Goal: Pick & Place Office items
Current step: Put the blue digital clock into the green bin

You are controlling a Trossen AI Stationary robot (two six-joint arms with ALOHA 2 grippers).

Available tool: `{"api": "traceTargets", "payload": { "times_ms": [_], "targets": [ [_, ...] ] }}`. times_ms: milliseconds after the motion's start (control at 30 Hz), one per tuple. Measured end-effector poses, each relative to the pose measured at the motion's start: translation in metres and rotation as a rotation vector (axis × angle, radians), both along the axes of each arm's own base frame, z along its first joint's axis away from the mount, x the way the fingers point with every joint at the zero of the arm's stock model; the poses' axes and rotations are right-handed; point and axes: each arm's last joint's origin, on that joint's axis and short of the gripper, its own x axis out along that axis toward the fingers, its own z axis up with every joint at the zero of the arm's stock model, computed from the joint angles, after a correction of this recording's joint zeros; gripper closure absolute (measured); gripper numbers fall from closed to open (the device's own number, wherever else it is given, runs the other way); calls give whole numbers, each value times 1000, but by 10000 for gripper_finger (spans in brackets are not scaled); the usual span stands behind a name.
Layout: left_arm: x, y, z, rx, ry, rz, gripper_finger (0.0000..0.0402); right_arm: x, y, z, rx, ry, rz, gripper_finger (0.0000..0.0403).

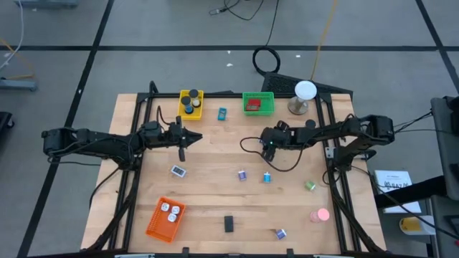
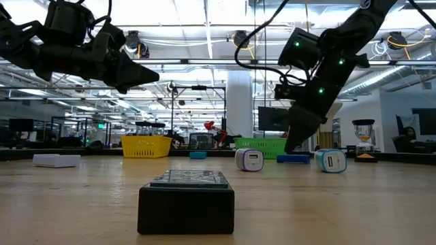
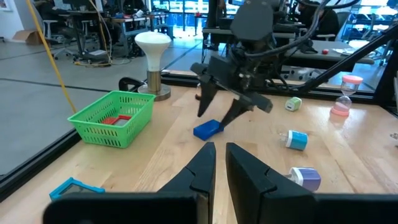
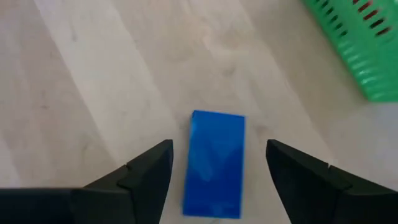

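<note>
While the right tool point(image 4: 219, 168) hangs just above the bench point(image 1: 215, 172) with its fingers spread wide and empty, we see the blue block point(image 4: 215, 163) lying flat on the wood between them, touched by neither finger. From the left wrist view that same blue block point(image 3: 208, 129) sits near the green basket point(image 3: 112, 118), on the same side as the white ball lamp point(image 3: 153, 43), with the right tool point(image 3: 219, 111) poised over it. We find a red piece point(image 1: 252, 105) inside the green basket point(image 1: 258, 94). Well apart from the green basket, toward the yellow basket point(image 1: 191, 104), the left tool point(image 1: 182, 149) hovers above the bench, its fingers nearly closed with only a thin gap, holding nothing. Farther from the green basket than the blue block, a cyan-capped piece point(image 3: 294, 139) and a purple-capped piece point(image 3: 306, 178) lie on the bench, and a black block point(image 2: 187, 201) rests far across the bench from the green basket.
</note>
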Motion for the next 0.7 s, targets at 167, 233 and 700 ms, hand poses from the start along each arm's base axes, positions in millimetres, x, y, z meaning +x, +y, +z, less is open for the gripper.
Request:
{"api": "traceTargets", "payload": {
  "times_ms": [167,233,700],
  "targets": [
    [0,0,0,0,0,0,360,-5,15,-6,10,54,-17,159],
    [0,0,0,0,0,0,360,-8,17,-10,-31,64,-45,165],
    [0,0,0,0,0,-1,360,-21,2,-29,36,-31,-72,222]
  ]
}}
